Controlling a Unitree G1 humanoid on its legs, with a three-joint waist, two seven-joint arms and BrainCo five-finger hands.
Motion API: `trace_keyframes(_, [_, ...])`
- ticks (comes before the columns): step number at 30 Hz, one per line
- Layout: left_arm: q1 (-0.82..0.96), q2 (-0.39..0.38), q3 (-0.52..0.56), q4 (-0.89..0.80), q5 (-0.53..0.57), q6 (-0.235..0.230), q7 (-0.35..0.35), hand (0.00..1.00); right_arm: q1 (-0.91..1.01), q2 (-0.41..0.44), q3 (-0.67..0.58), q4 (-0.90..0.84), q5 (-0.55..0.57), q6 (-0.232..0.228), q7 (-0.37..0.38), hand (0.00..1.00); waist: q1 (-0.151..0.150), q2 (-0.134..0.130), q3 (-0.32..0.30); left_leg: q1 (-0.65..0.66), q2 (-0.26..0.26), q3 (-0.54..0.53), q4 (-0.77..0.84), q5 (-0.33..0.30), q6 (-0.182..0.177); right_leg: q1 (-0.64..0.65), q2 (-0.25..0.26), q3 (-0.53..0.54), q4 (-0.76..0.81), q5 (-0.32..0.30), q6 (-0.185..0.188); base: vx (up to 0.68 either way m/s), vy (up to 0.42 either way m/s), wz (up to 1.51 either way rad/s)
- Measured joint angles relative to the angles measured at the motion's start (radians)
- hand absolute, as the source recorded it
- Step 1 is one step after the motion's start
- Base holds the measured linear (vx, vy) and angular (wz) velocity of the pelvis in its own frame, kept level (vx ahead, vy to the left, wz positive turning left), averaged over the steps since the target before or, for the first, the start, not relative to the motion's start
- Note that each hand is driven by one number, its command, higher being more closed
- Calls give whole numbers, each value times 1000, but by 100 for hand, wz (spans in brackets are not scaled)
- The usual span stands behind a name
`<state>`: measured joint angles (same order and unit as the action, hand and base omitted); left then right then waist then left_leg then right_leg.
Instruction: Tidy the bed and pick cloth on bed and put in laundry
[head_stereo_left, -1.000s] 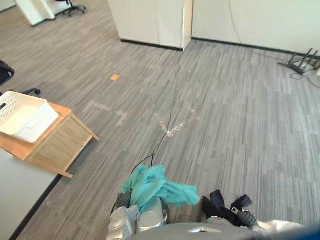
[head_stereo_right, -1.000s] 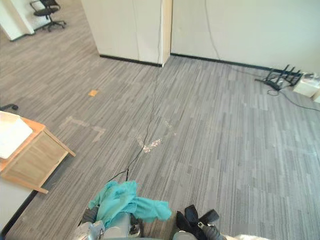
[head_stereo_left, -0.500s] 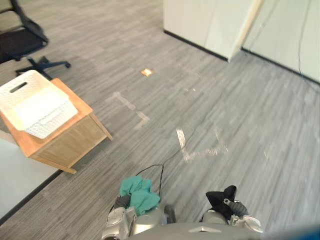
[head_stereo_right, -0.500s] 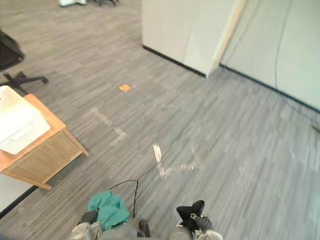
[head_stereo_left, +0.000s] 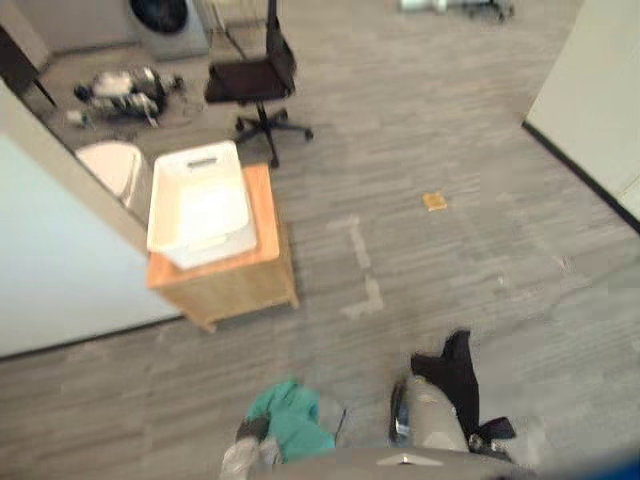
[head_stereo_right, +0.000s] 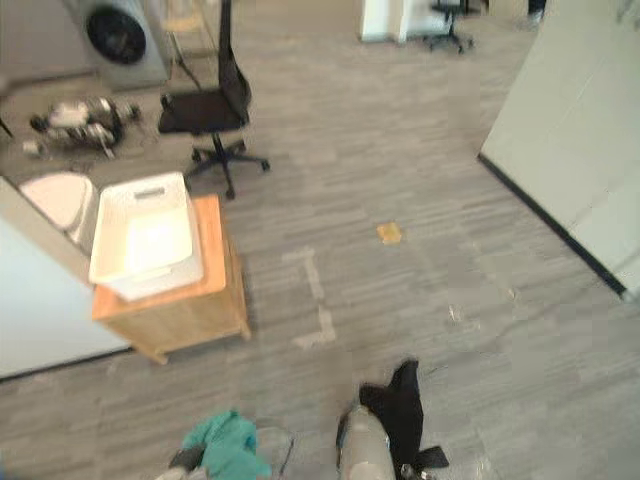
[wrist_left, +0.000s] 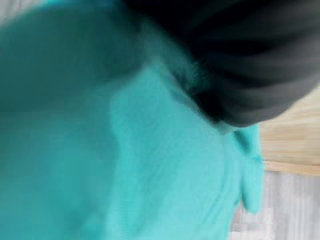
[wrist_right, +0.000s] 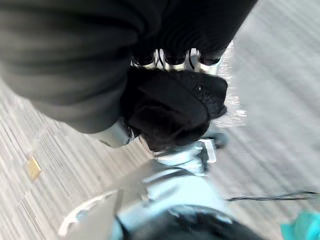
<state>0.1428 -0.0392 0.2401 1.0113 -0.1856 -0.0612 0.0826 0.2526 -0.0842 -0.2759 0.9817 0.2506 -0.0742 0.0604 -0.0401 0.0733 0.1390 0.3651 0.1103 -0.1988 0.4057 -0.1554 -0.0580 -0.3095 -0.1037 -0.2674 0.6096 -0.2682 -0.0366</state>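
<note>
A teal cloth (head_stereo_left: 292, 432) bunches over my left hand (wrist_left: 250, 60) low in the eye views, and it covers the hand in the left wrist view. A black cloth (wrist_right: 170, 107) hangs from my right hand (wrist_right: 172, 61), whose fingers curl round it. The same black cloth (head_stereo_left: 457, 375) shows at the lower right of the eye views, above the grey floor. A white laundry basket (head_stereo_left: 200, 200) stands on a low wooden table (head_stereo_left: 235, 285) ahead and to my left, some way from both hands.
A white wall runs along the left. Behind the table stand a black office chair (head_stereo_left: 255, 80), a washing machine (head_stereo_left: 165, 15) and a round white object (head_stereo_left: 110, 165). A small orange tag (head_stereo_left: 434, 201) lies on the floor. A white wall (head_stereo_right: 590, 130) is at the right.
The camera has swung left: the basket and table now sit nearer the middle, and the chair and washing machine have come into view. Both cloths stay with the hands.
</note>
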Motion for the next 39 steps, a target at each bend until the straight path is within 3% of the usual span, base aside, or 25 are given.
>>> trace_keyframes(1, [3, 0, 26, -8, -1, -5, 1, 100, -3, -9, 15, -5, -2, 17, -4, 100, 4, 7, 9, -80, 11, 14, 189, 137, -76, 71, 29, -12, -32, -35, -8, 413, -269, 17])
trace_keyframes(2, [7, -4, 44, -11, -5, -11, 1, 100, -7, -13, 21, -4, -4, 22, -5, 100, 7, 7, 18, -132, 25, 31, 320, 172, -105, 115, 52, -12, -66, -41, -10, 582, -355, 6])
trace_keyframes(4, [7, 0, 79, -52, -21, -35, 0, 100, -27, -14, 42, -1, -30, 40, -25, 100, 32, -7, 46, -355, 98, 146, 727, 82, -80, 312, 117, -14, -219, -39, -17, 578, -313, -8])
trace_keyframes(6, [7, 9, 72, -92, -21, -47, -8, 100, -30, -9, 70, 0, -29, 47, -28, 100, 44, -32, 55, -501, 95, 208, 761, 17, -55, 433, 117, -25, -327, -34, -24, 381, -200, -6])
trace_keyframes(8, [-2, 10, 64, -116, -24, -66, -12, 100, -50, -13, 80, 6, -29, 47, -27, 100, 62, -50, 64, -610, 73, 272, 641, -44, -29, 531, 122, -18, -412, -29, -19, 431, -143, -23])
trace_keyframes(10, [-6, 15, 43, -125, -28, -82, -11, 100, -76, -14, 77, 21, -50, 43, -19, 100, 78, -57, 78, -624, 12, 397, 212, -48, 3, 638, 98, -3, -484, -42, 7, 608, -37, -40])
trace_keyframes(11, [-6, 15, 31, -123, -20, -81, -11, 100, -83, -14, 73, 25, -62, 29, -4, 100, 79, -51, 76, -614, -24, 443, -29, 36, 25, 677, 98, 3, -520, -54, 29, 552, 45, -29])
trace_keyframes(12, [-7, 15, 31, -124, -21, -81, -11, 100, -85, -14, 72, 29, -64, 24, 0, 100, 81, -51, 78, -617, -32, 443, -64, 80, 46, 687, 98, 8, -529, -57, 34, 597, 109, -41])
trace_keyframes(13, [-21, 24, 33, -121, -18, -80, -11, 100, -104, 0, 71, 52, -76, 16, 8, 100, 104, -90, 74, -591, -80, 451, -115, 183, 109, 720, 69, 44, -552, -64, 48, 500, 96, -25])
trace_keyframes(16, [-43, 54, -6, -101, 3, -73, -10, 100, -134, 30, 65, 64, -80, 8, 17, 100, 92, -116, 64, -585, -96, 462, -98, 144, 139, 700, 33, 74, -511, 8, 81, 663, 128, -2])
trace_keyframes(17, [-48, 60, 5, -97, 2, -71, 1, 100, -144, 36, 49, 67, -80, 13, 17, 100, 94, -116, 68, -597, -66, 479, 30, 102, 161, 690, 33, 101, -414, 73, 85, 580, 133, 2])
trace_keyframes(18, [-49, 65, 8, -100, 2, -74, 6, 100, -155, 41, 44, 69, -79, 15, 15, 100, 105, -117, 72, -606, -74, 494, 76, 64, 141, 677, 31, 99, -336, 93, 95, 440, 133, 5])
trace_keyframes(19, [-43, 70, -12, -83, 25, -74, 11, 100, -131, 32, 31, 78, -76, 15, 20, 100, 99, -105, 54, -533, -83, 480, -16, 63, 151, 599, 9, 74, -91, 141, 137, 391, 155, 16])
trace_keyframes(20, [-45, 85, -35, -69, 26, -72, 11, 100, -130, 30, 19, 84, -78, 9, 17, 100, 91, -124, 60, -453, -114, 471, -41, -22, 155, 520, -54, 60, 179, 198, 167, 382, 140, 32])
trace_keyframes(22, [-58, 105, -44, -39, 43, -72, 12, 100, -131, 33, 22, 101, -79, 8, 21, 100, 81, -146, 70, -354, -140, 447, -71, -68, 156, 398, -126, 43, 421, 137, 118, 460, 10, 37])
trace_keyframes(23, [-60, 105, -48, -25, 42, -65, 21, 100, -123, 27, 22, 101, -79, 1, 28, 100, 75, -132, 74, -289, -134, 427, -110, -80, 149, 328, -131, 29, 460, 102, 105, 437, -60, 32])
trace_keyframes(26, [-57, 107, -79, -3, 30, -49, 43, 100, -110, 21, 14, 101, -79, -16, 39, 100, 42, -106, 82, -175, -98, 363, -204, -86, 132, 203, -98, 8, 349, 17, 93, 429, -149, 70])
trace_keyframes(29, [-65, 93, -79, -2, 3, -28, 51, 100, -90, 16, 8, 105, -79, -26, 46, 100, 29, -84, 86, -118, -43, 266, -262, -101, 87, 110, -57, 8, -67, 45, 98, 546, -292, 101])
trace_keyframes(30, [-68, 82, -74, -6, 0, -25, 55, 100, -83, 17, 9, 103, -79, -26, 47, 100, 31, -79, 92, -101, -21, 215, -271, -125, 53, 103, -41, 58, -290, 136, 98, 664, -450, 111])
trace_keyframes(32, [-60, 68, -40, -7, 2, -21, 58, 100, -66, 21, 8, 92, -79, -26, 53, 100, 27, -77, 98, -73, 2, 144, -265, -174, 17, 126, -29, 145, -382, 301, 129, 552, -426, 120])
trace_keyframes(33, [-65, 49, -25, -7, 3, -19, 61, 100, -69, 8, 7, 85, -80, -26, 53, 100, 28, -55, 109, -60, 21, 130, -256, -180, 18, 128, -15, 138, -326, 261, 102, 416, -342, 91])
trace_keyframes(35, [-47, 6, 25, -42, 0, -23, 83, 100, -71, 0, 14, 52, -104, -27, 53, 100, 38, -48, 116, -49, 29, 128, -179, -139, 18, 109, -32, 115, -104, 70, 83, 461, -423, 71])
trace_keyframes(37, [-29, -9, 56, -53, -1, -35, 99, 100, -72, -13, 26, 42, -140, -16, 56, 100, 43, -34, 107, -92, 52, 127, -35, -117, 12, 158, -44, 66, -68, -10, 69, 545, -426, 80])
trace_keyframes(38, [-26, -18, 68, -73, -1, -43, 99, 100, -78, -18, 32, 28, -154, -9, 58, 100, 38, -27, 107, -189, 84, 141, 174, -83, -36, 219, -42, 15, -89, -38, 60, 434, -281, 98])
trace_keyframes(39, [-21, -23, 76, -86, -4, -45, 98, 100, -77, -20, 32, 24, -165, -8, 59, 100, 34, -24, 109, -243, 112, 156, 283, -73, -53, 256, -37, -17, -111, -42, 55, 395, -257, 115])
